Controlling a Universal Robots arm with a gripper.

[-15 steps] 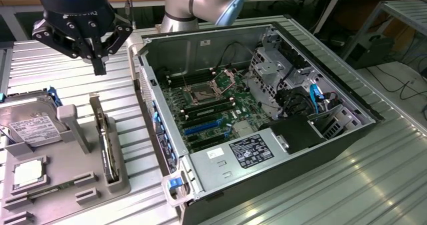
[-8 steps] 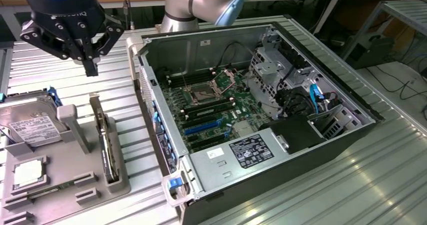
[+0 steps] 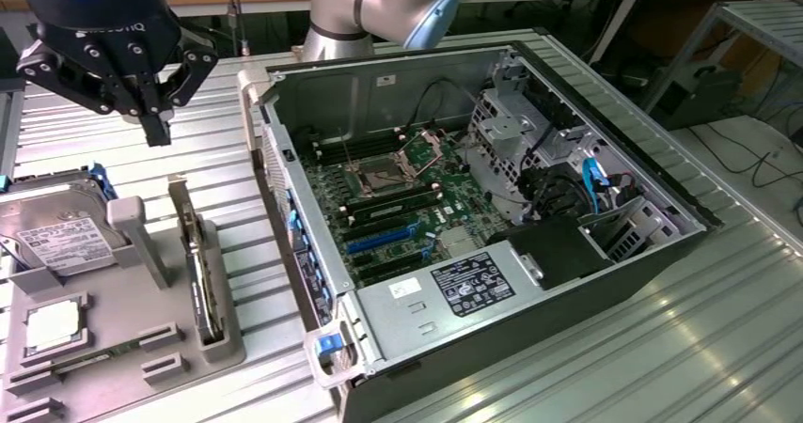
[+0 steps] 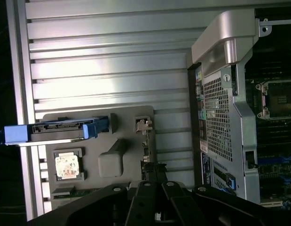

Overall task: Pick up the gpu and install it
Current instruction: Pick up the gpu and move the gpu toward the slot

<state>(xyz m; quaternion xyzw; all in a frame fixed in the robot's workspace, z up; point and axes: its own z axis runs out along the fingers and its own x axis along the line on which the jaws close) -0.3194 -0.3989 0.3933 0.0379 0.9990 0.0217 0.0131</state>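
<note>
tool (image 3: 156,132): we see one, upper left, jaws together, empty.
gpu (image 3: 198,273): one, lower left, upright in grey holder (image 3: 138,254).

Exterior view: cool, bluish, fairly even overhead light. The ribbed table (image 3: 702,348) carries a soft sheen toward the exterior view's right, while the open computer case (image 3: 376,94) shades its own interior, leaving the motherboard (image 3: 389,207) dim beneath the walls. Wrist view: hard contrast, with broad white glare bands across the table ribs, the case's silver corner handle (image 4: 227,37) lit bright, the gripper (image 4: 152,170) near-black in shadow, and the margin beyond the table falling to black.
</note>
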